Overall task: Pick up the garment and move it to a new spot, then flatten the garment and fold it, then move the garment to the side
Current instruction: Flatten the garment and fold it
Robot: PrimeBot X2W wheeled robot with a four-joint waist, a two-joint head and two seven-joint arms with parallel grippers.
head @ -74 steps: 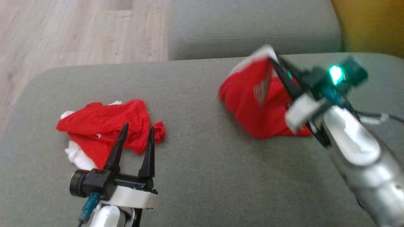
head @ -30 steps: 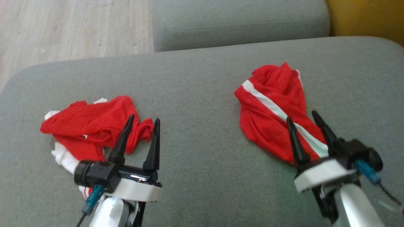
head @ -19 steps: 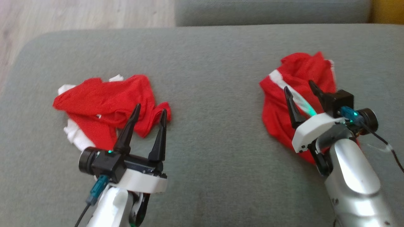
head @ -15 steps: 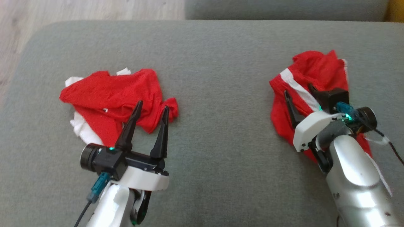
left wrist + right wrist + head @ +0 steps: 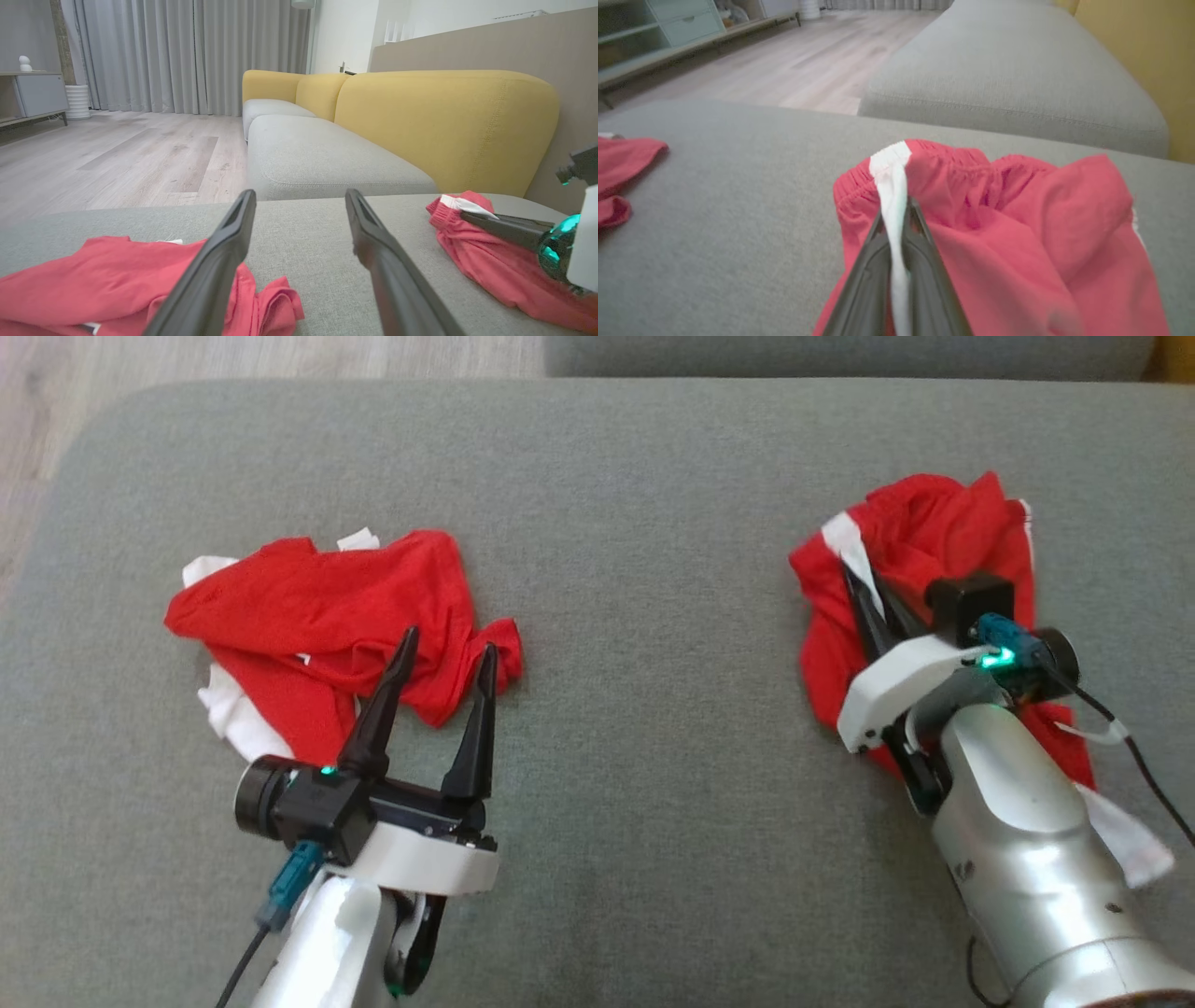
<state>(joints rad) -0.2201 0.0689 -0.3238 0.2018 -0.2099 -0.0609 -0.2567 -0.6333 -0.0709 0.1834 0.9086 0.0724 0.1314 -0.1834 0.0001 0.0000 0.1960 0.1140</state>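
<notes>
Cloth like this is light, limp and a little slippery, so I expect the garment (image 5: 934,532) to sag and bunch wherever I lift it. The elastic waistband (image 5: 952,154) and the sewn white stripe (image 5: 889,172) look like the firmest places to hold. It lies crumpled on the right side of the sofa cushion (image 5: 635,616), well apart from the other red garment (image 5: 317,607) on the left. My right gripper (image 5: 900,205) has its fingers pinched together on the white stripe, just below the waistband. Half a second ago those fingers stood apart, straddling the stripe; now they have closed on it. My left gripper (image 5: 448,644) hovers by the other red garment's edge, fingers spread wide and holding nothing, much as before.
</notes>
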